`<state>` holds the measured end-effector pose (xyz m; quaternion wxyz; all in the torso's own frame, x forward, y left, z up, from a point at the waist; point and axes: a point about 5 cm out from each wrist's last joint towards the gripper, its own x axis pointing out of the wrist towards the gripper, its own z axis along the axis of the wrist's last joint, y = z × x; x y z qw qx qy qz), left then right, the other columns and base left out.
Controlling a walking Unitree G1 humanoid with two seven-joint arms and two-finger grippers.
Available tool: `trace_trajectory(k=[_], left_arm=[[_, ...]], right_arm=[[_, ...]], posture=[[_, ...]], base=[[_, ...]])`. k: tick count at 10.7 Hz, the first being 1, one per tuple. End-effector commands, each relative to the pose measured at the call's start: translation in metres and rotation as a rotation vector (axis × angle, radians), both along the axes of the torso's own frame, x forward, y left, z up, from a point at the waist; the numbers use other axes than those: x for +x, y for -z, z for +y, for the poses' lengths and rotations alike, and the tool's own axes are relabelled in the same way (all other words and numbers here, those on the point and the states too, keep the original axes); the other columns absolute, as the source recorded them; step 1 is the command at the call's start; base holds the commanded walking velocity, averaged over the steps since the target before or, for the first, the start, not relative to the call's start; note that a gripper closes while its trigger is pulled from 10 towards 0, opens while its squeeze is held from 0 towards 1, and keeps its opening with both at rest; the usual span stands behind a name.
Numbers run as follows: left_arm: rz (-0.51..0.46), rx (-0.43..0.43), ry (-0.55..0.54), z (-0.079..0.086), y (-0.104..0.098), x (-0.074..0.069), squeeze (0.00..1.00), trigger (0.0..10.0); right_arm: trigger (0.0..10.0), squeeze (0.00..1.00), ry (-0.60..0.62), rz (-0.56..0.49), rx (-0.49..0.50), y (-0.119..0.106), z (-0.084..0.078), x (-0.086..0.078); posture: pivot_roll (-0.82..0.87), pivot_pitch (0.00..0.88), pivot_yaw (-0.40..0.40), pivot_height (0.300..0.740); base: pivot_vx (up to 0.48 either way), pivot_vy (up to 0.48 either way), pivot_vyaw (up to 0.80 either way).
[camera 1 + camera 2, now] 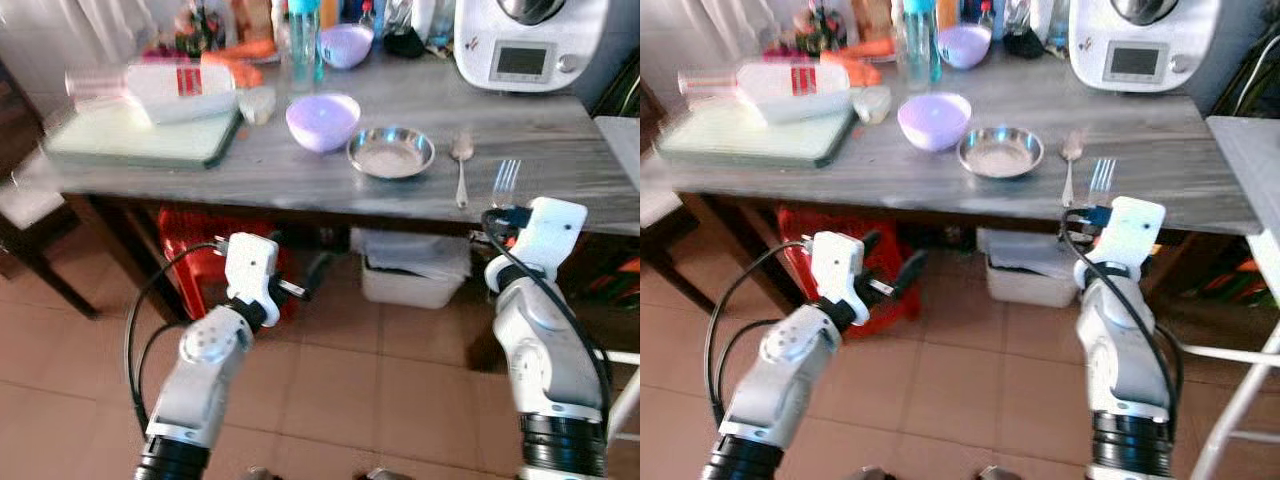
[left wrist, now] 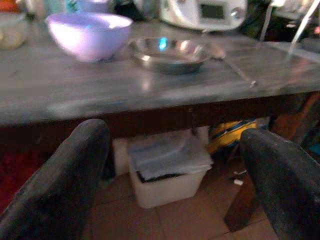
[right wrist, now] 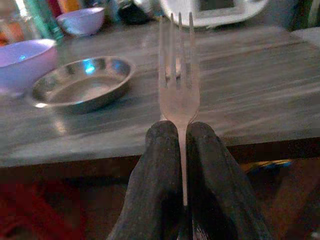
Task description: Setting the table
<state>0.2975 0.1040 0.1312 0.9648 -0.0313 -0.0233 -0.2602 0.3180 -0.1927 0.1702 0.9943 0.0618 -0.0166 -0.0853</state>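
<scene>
While pinched level, fork [image 3: 178, 85] projects beyond right hand [image 3: 182, 150].

table [image 1: 300, 170] grey wood-grain | bowl [image 1: 322, 121] lilac | dish [image 1: 390, 153] silver | stool [image 1: 192, 262] red | fork [image 3: 178, 85] silver

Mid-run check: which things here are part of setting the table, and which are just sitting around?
In play: fork in right gripper, spoon, steel dish, lilac bowl.
Bystanders: kitchen machine, bottle, green tray, bin under table.
</scene>
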Motion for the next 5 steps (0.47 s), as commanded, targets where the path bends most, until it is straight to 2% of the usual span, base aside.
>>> trace_trajectory(k=[1,4,5], left_arm=[[-0.009,0.016,-0.017,0.0042,-0.0016,0.0011,0.00,10.0],[-0.006,-0.019,-0.015,0.0037,-0.0039,0.0016,0.00,10.0],[-0.013,-0.034,0.021,0.0029,-0.0056,-0.0002,0.00,10.0]], right_arm=[[10.0,0.00,-0.009,0.000,0.003,0.0002,0.0024,0.0004],[10.0,0.00,-0.009,0.000,0.003,0.0002,0.0019,0.0007],[10.0,0.00,-0.007,-0.001,0.003,0.0000,0.0019,0.0007]], posture=[[-0.04,0.142,0.039,0.740],[-0.04,0.142,0.039,0.740],[-0.04,0.142,0.039,0.740]], base=[[0.000,0.000,0.00],[0.000,0.000,0.00],[0.000,0.000,0.00]])
